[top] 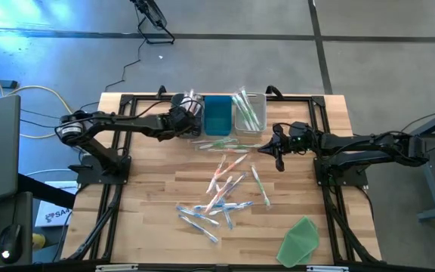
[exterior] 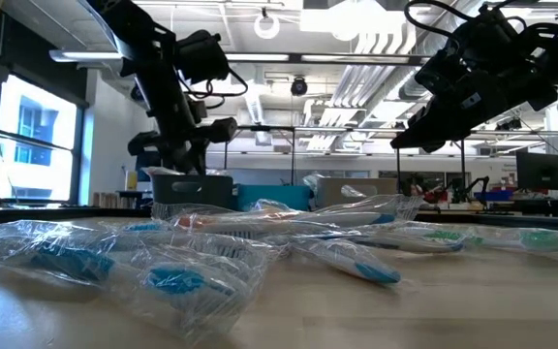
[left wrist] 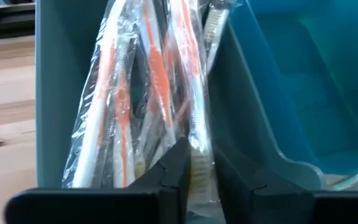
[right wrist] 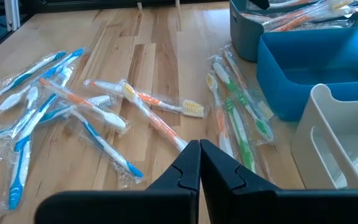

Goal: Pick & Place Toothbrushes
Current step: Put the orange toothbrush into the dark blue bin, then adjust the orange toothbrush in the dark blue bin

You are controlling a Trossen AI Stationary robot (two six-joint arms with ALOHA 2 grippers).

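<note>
Three bins stand in a row at the table's far edge: a grey bin (top: 193, 103), a blue bin (top: 217, 115) and a white bin (top: 249, 113). My left gripper (left wrist: 201, 180) slants down into the grey bin (left wrist: 55, 93), slightly open, with the bristle end of a wrapped toothbrush (left wrist: 197, 163) in the gap. Other wrapped orange toothbrushes (left wrist: 157, 74) lean in that bin. Several loose wrapped toothbrushes (top: 221, 193) lie mid-table. My right gripper (right wrist: 199, 155) hovers shut over the table beside the white bin, holding nothing. My left gripper has one finger (left wrist: 173, 177) on each side of the wrapped toothbrush's bristle end (left wrist: 199, 171), slanting down from the near left. I cannot tell whether the fingers touch the wrapper. The toothbrush leans in the grey bin among the others.
Green toothbrushes (right wrist: 241, 124) lie on the table in front of the blue bin (right wrist: 303, 68); others fill the white bin (right wrist: 340, 143). A flat green sheet (top: 300, 240) lies at the near right corner. Bare wood shows at the table's near left.
</note>
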